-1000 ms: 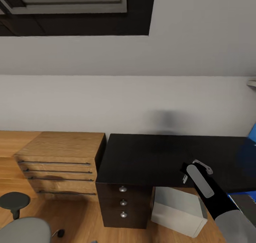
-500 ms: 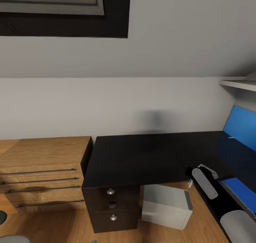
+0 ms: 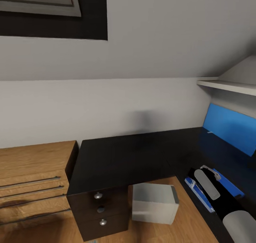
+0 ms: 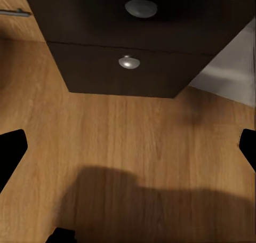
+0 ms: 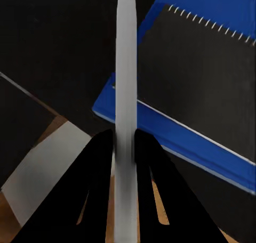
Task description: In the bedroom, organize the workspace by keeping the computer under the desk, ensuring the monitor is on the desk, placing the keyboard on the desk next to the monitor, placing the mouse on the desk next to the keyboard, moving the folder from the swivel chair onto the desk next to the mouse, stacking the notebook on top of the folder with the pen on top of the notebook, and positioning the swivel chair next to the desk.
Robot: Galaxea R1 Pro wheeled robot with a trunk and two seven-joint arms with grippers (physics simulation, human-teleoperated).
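The right pincer (image 5: 124, 147) is clamping the pen (image 5: 126, 83), a thin white stick running up the middle of the right wrist view between the two black fingers (image 5: 98, 163), which are pressing in from either side; the pen's lower end is running out of the frame. Behind it, the notebook (image 5: 208, 78) with its dark cover and a row of pale spiral marks along one edge is lying on the blue folder (image 5: 170, 131), whose near corner is sitting at the edge of the black worktop (image 5: 58, 46); both are being cut off by the frame. In the head view the right arm (image 3: 217, 196) is reaching in from the lower right of the frame and covering most of the folder (image 3: 199, 193), so only blue strips are peeking out beside it, and the notebook is being hidden there. The left pincer (image 4: 128, 163) is standing wide, its dark fingertips (image 4: 10, 152) barely entering at the two side edges of the left wrist view, over bare wooden floor (image 4: 128, 142). The computer (image 3: 154, 204) is sitting on the floor under the worktop (image 3: 135, 154), beside the drawer unit (image 3: 99, 211) with round silver knobs; what the drawers are holding cannot be told. A wooden dresser (image 3: 32, 179) is being cut off at the left, and a blue wall panel (image 3: 231, 127) at the right.
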